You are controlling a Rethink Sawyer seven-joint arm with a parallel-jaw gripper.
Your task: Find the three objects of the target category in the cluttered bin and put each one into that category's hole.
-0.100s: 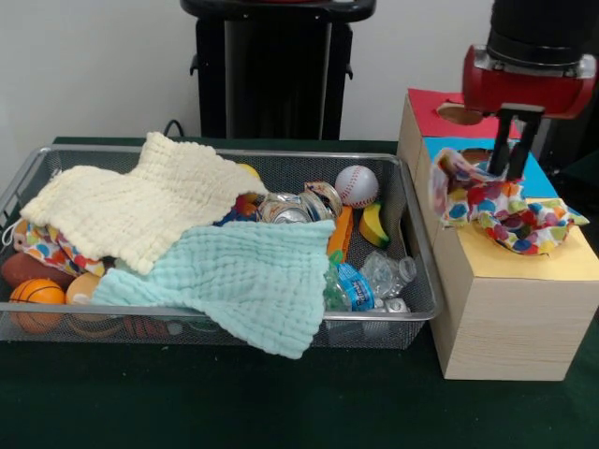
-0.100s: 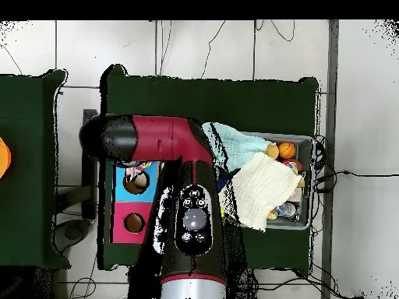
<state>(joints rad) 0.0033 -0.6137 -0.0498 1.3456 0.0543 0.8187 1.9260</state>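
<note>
My gripper (image 1: 512, 171) hangs over the wooden sorting box (image 1: 510, 313) at the right, shut on a polka-dot cloth (image 1: 510, 213). The cloth is bunched at the fingertips and another polka-dot cloth lies on the box's yellow section. In the wire bin (image 1: 423, 281) lie a cream cloth (image 1: 140, 201), a mint cloth (image 1: 243, 276) that hangs over the front rim, and another polka-dot cloth (image 1: 47, 245) at the left. In the overhead view the arm (image 2: 191, 210) hides the gripper. The cream cloth (image 2: 261, 189) and mint cloth (image 2: 238, 144) show there in the bin (image 2: 312, 181).
The bin also holds a baseball (image 1: 357, 185), a basketball (image 1: 37, 292), crushed cans (image 1: 290, 208), a plastic bottle (image 1: 388, 273) and a yellow toy (image 1: 374, 224). The box has a red section with a hole (image 1: 459, 114) and a blue section (image 1: 543, 175).
</note>
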